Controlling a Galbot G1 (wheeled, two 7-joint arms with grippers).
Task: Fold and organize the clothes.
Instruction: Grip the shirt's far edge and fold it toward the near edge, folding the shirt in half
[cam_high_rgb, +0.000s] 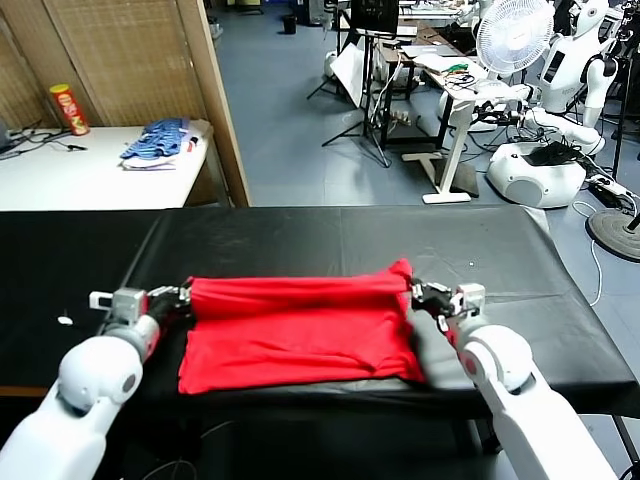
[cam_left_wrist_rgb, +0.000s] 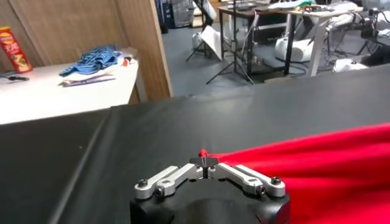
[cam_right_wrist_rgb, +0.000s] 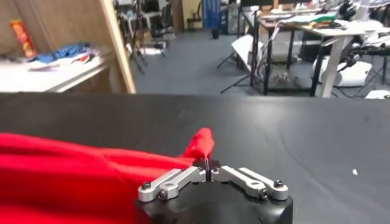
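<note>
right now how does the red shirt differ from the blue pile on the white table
The red shirt is plain red; the blue pile is blue and white. The shirt lies spread on the black table, pinched by the left gripper and right gripper; the pile sits bunched and untouched on the white table. Both are fabric.

One red T-shirt (cam_high_rgb: 300, 335) at lower centre. Two grippers: left gripper (cam_high_rgb: 187, 294) at lower left, right gripper (cam_high_rgb: 415, 289) at lower right. One black-covered table (cam_high_rgb: 300, 240). Upper left: one white table (cam_high_rgb: 90, 175), one blue-and-white garment pile (cam_high_rgb: 160, 143), one red chip can (cam_high_rgb: 69, 109). Upper right: one white fan (cam_high_rgb: 514, 33).
</note>
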